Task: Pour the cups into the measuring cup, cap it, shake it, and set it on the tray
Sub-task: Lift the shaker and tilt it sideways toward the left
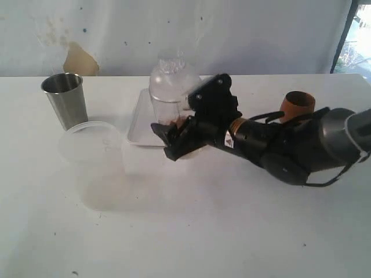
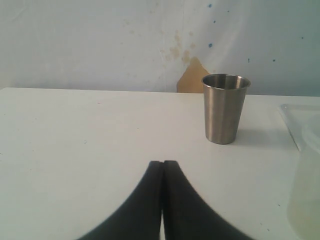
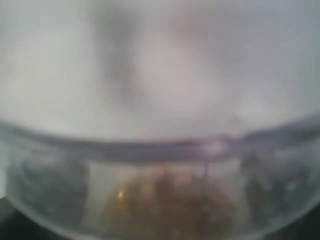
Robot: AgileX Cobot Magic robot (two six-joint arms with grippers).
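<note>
The capped measuring cup has brown bits in its base. The right claw sits low against it; I cannot tell whether it is pinching or free. If it is pinching, I'd keep it shut and shake the cup. The wooden cup is just behind that arm. The steel tumbler and frosted tub stand clear. The left claw is pressed together.
</note>
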